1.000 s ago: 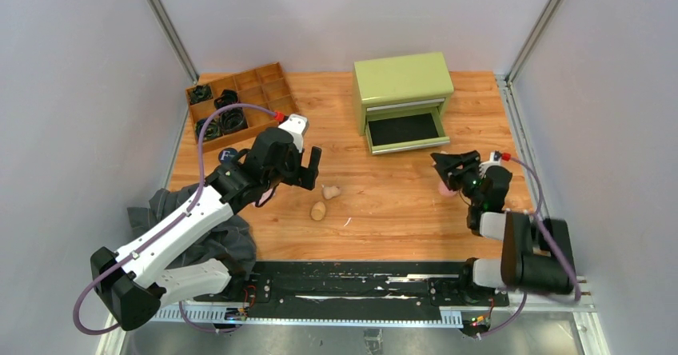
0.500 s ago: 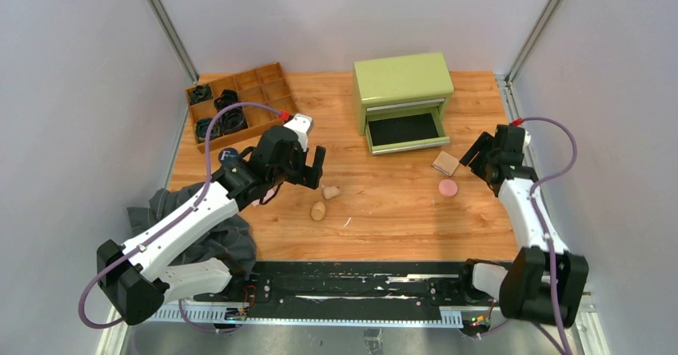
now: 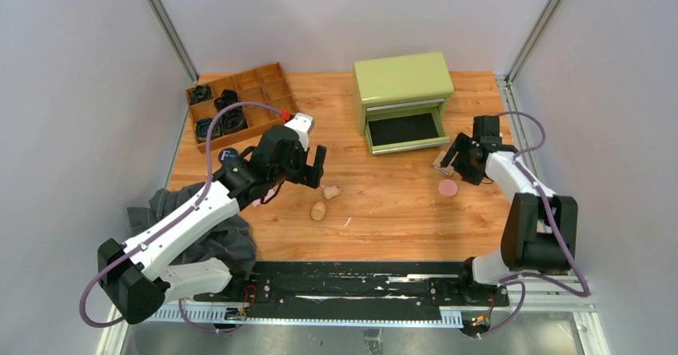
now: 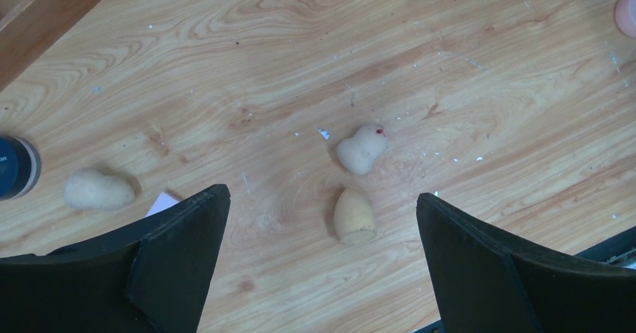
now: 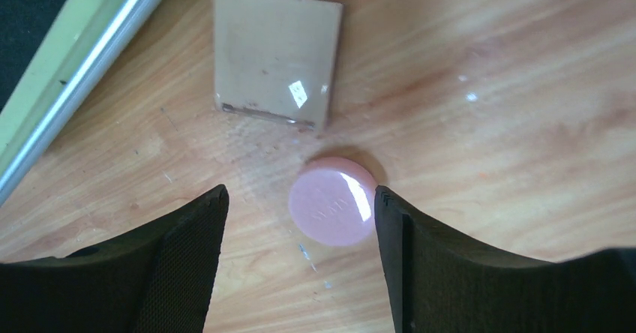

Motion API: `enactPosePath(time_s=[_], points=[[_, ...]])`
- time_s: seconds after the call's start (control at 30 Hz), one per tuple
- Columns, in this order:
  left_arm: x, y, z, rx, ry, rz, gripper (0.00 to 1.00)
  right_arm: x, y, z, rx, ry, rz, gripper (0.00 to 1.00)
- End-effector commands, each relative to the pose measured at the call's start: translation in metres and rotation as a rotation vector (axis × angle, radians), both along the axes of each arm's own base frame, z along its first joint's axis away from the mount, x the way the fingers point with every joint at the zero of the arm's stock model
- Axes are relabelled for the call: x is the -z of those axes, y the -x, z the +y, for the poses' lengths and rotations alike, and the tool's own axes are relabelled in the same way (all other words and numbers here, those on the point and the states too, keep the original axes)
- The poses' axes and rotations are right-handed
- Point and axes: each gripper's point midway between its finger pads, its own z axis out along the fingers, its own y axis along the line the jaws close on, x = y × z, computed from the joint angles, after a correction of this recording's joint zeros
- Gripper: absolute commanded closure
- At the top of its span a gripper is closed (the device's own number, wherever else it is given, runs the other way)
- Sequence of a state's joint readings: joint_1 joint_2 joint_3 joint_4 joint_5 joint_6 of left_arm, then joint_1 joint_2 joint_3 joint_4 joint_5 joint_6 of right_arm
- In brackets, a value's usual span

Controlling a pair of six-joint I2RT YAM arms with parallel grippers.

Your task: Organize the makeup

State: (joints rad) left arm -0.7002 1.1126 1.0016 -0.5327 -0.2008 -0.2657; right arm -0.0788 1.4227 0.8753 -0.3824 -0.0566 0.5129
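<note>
Two hands hang over the desk [image 3: 384,211], both with nothing in them. The left hand [image 4: 322,202] stands fully spread and tipped downward. Under the gap between its fingers lie two beige sponges: a waisted sponge [image 4: 361,149] farther off and an egg-shaped sponge [image 4: 354,214] nearer, close together but apart. A third sponge [image 4: 97,190] lies off to the left in the wrist view, near the dark round compact [image 4: 15,166]. The left arm runs from its base at the near left diagonally toward the middle of the desk, passing over a dark grey cloth [image 3: 200,227].

The right hand [image 5: 300,198] is also parted, wide but touching nothing. The pink round puff [image 5: 332,200] lies flat on the desk under the gap between its fingers, and the tan square pad [image 5: 274,55] lies just beyond the puff, close to it. The right arm rises along the right edge of the desk, and its forearm bends left toward the front of the green drawer chest [image 3: 402,79], whose lower drawer [image 3: 404,129] stands pulled out.

At the far left sits a wooden divided tray [image 3: 268,91] with black coiled bands [image 3: 232,119] in several compartments.
</note>
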Motion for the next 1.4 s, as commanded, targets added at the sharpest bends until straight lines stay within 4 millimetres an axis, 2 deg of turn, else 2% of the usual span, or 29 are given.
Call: enactPosePath(time_s=[0.0,0.13,0.27,0.43,0.6,0.77,0.97,1.13,1.37], points=[[-0.005,-0.006,0.000,-0.010,0.010,-0.018,0.00,0.008,-0.026,0.007,0.000,0.021,0.014,0.28],[-0.006,-0.005,0.003,-0.012,-0.001,-0.021,0.00,0.020,-0.041,0.011,-0.016,0.018,0.039,0.27],[-0.008,-0.005,0.006,-0.020,-0.019,-0.024,0.00,0.026,-0.049,0.015,-0.035,0.035,0.048,0.22],[-0.007,-0.004,0.006,-0.015,-0.019,-0.019,0.00,0.031,-0.055,0.010,-0.026,0.120,0.066,0.21],[-0.006,-0.003,0.005,-0.012,-0.014,-0.011,0.00,0.047,-0.050,-0.001,0.003,0.191,0.143,0.22],[-0.004,-0.002,0.004,-0.008,-0.016,-0.003,0.00,0.062,-0.042,-0.003,-0.019,0.199,0.187,0.23],[-0.003,-0.002,0.003,-0.008,-0.014,0.003,0.00,0.060,-0.028,-0.003,-0.075,0.178,0.174,0.25],[0.002,-0.002,0.000,-0.003,-0.010,0.020,0.00,0.055,-0.013,-0.010,-0.115,0.185,0.189,0.20],[0.000,-0.003,-0.004,0.005,0.007,0.016,0.00,0.060,-0.028,-0.003,-0.181,0.107,0.164,0.23]])
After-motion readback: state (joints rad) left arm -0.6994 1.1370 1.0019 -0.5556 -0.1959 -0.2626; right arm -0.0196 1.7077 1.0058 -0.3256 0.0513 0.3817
